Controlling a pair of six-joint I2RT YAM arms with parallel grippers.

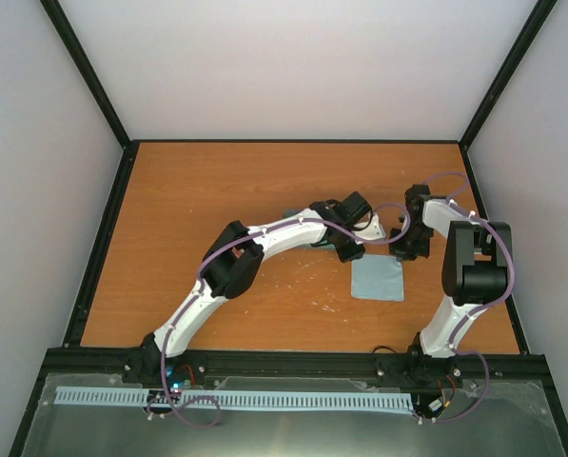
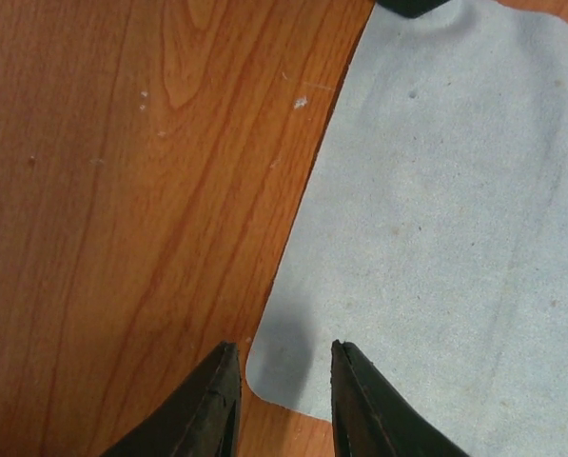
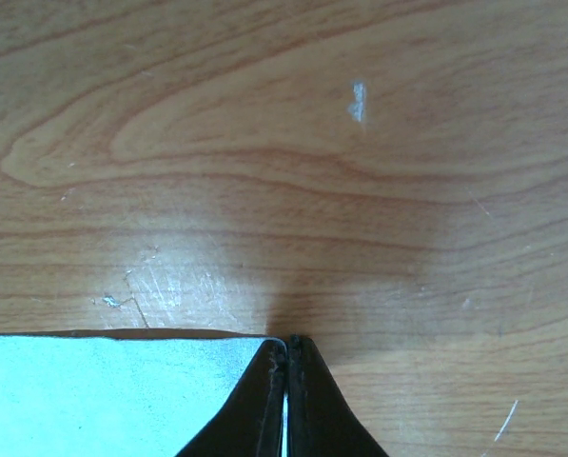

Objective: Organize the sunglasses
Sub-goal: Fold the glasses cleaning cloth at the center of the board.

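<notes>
The sunglasses are out of view in every frame. A pale blue cloth (image 1: pixel 377 281) lies flat on the wooden table between the two arms. My left gripper (image 2: pixel 284 347) stands open just above one rounded corner of the cloth (image 2: pixel 455 219), with nothing clamped between its fingers. In the top view the left gripper (image 1: pixel 353 252) is at the cloth's far left corner. My right gripper (image 3: pixel 285 343) is shut on the cloth (image 3: pixel 112 395), pinching its far right corner, and a dark shadow runs under that edge. From above, the right gripper (image 1: pixel 404 252) sits at that corner.
A grey-blue thing (image 1: pixel 293 211) peeks out from behind the left arm; most of it is hidden. Black frame rails (image 1: pixel 103 238) border the table (image 1: pixel 217 181) on the left, right and near sides. The dark tip of the right gripper (image 2: pixel 412 8) shows at the top of the left wrist view.
</notes>
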